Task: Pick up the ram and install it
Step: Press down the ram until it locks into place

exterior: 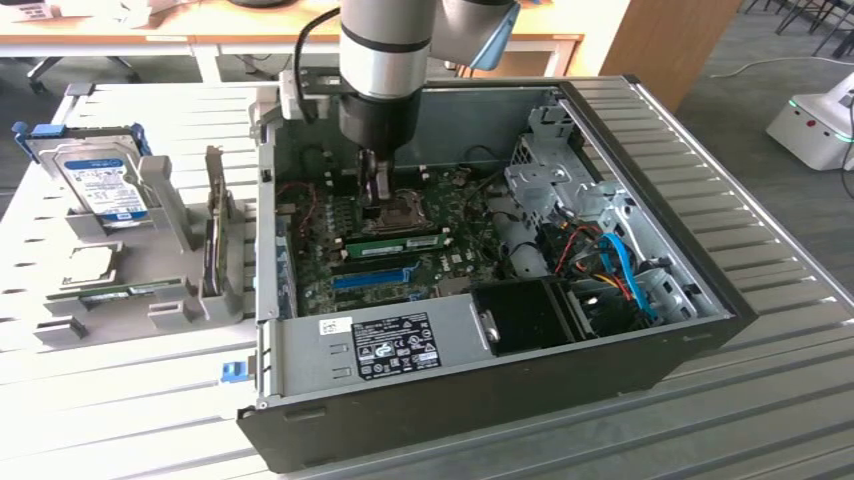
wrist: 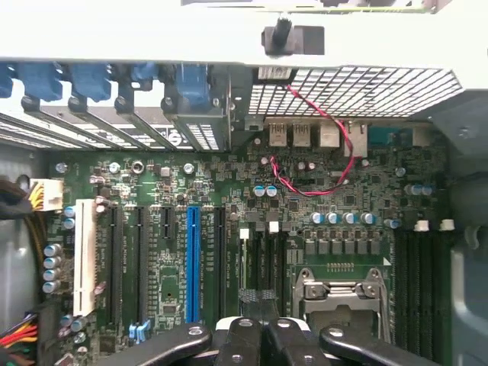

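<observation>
Item one, nearest: my gripper [wrist: 259, 335], jaws pressed together, nothing pinched that I can see, hanging inside the open computer case [exterior: 694, 330] just above the processor socket [wrist: 341, 293].

Item two: a green ram stick [exterior: 396, 242] standing on edge in a slot on the motherboard [wrist: 152, 229], just beside the jaws toward the case front, long axis running across the exterior view, above the blue slot [exterior: 370, 277].

Item three, farther: hard drive [exterior: 107, 190] standing in the grey rack [exterior: 160, 300] on the desk [exterior: 120, 400], on the exterior view's left.
</observation>
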